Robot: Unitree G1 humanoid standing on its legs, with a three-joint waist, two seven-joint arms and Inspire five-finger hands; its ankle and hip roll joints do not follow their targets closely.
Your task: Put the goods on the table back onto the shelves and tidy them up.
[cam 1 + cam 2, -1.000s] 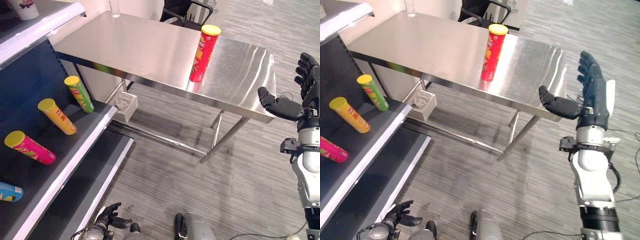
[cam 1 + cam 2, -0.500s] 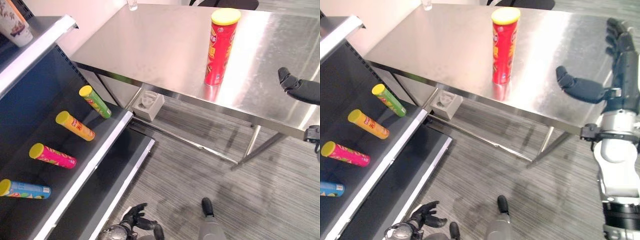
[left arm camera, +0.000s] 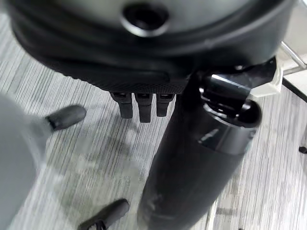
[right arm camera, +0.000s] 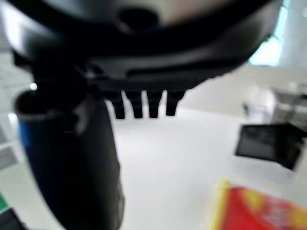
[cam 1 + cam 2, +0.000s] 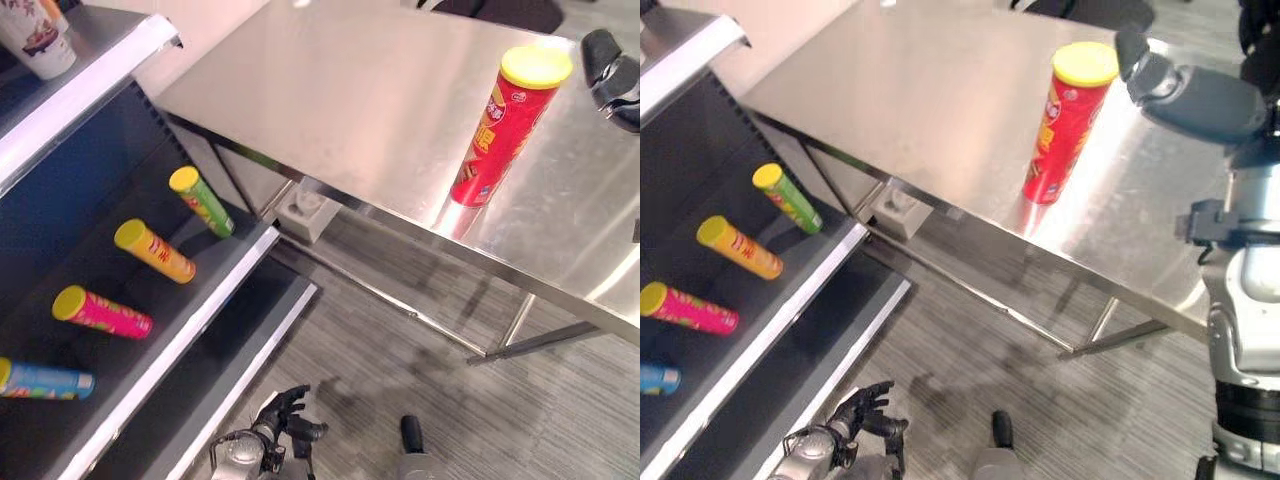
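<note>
I see 1 red can upright on the steel table, my right hand open just beside its lid, so I'd wrap its light, smooth, crushable wall mid-height, left hand relaxed low.

Above the steel table, the right hand is matt black with a rounded thumb, on a silver-grey forearm with a dark wrist collar.
</note>
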